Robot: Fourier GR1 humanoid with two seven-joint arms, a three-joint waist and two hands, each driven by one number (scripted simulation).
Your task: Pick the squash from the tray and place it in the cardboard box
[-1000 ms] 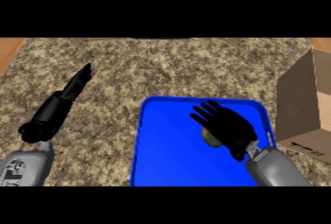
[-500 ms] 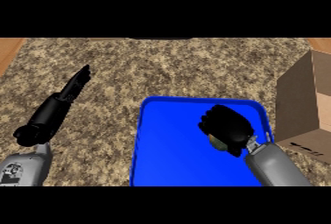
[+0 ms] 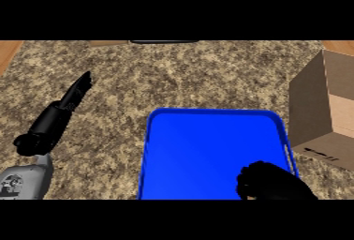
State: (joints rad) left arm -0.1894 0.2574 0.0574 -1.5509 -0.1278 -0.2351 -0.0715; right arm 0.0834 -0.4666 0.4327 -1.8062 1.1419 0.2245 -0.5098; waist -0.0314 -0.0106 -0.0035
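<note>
The blue tray lies at the counter's front middle, and its blue floor shows bare. My right hand sits at the tray's near right corner, by the view's lower edge, with its fingers curled into a ball. The squash itself is hidden; it shows nowhere on the tray and appears to be enclosed in that hand. The cardboard box stands to the right of the tray, its open top facing up. My left hand rests open at the left, fingers straight and pointing up and to the right.
The speckled stone counter stretches behind and left of the tray. A dark object lies at the far edge. Wooden floor shows at the top left corner.
My right hand curled shut over the squash in the tray's middle, then drew back toward the tray's near right corner. The left hand stayed still.
</note>
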